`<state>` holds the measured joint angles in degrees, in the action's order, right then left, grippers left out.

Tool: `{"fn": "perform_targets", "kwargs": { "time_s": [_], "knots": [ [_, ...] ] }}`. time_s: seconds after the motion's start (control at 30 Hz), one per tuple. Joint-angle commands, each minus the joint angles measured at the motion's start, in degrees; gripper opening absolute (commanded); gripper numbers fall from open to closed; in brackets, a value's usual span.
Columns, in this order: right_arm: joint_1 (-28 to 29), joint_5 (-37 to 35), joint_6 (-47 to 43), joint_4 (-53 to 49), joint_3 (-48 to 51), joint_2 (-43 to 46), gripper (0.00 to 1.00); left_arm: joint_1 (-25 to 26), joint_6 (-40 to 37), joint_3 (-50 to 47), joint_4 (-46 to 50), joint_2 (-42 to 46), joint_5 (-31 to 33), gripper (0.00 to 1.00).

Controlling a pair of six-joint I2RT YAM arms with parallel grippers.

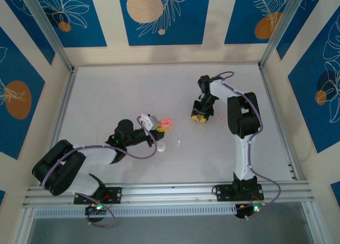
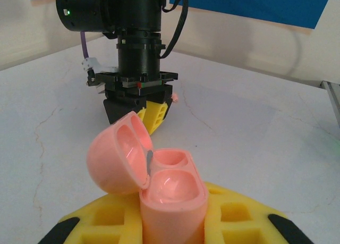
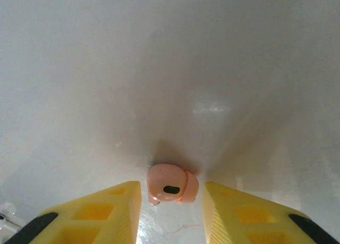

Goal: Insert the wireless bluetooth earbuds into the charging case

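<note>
My left gripper (image 1: 158,126) is shut on the pink charging case (image 2: 172,193), which stands upright between its yellow fingers (image 2: 101,220). The case's lid (image 2: 114,159) is swung open to the left and both wells look empty. My right gripper (image 3: 172,197) is lowered to the table, tips down, and is open. A pale pink earbud (image 3: 170,182) lies on the table between its fingers (image 3: 114,207), with a gap on each side. In the left wrist view the right gripper (image 2: 142,115) sits just beyond the case.
A small white rounded object (image 1: 160,146) and a tiny white piece (image 1: 179,143) lie on the table near the left gripper. A small pink speck (image 1: 222,117) lies to the right of the right gripper (image 1: 199,119). Metal rails and patterned walls enclose the table.
</note>
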<state>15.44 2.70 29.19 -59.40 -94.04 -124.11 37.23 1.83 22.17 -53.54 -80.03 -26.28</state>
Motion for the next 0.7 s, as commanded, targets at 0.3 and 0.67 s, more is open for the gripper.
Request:
{"fn": "perform_targets", "kwargs": {
  "time_s": [0.3,0.67],
  "knots": [
    [0.6,-0.5,-0.1,0.5,-2.5,-2.5,0.30,-0.8,-0.3,0.5,1.0,1.6,-0.3,0.17],
    [1.2,-1.1,-0.4,3.5,1.2,1.7,0.26,-0.8,-1.9,1.6,2.8,-0.8,-0.7,0.17]
  ]
}}
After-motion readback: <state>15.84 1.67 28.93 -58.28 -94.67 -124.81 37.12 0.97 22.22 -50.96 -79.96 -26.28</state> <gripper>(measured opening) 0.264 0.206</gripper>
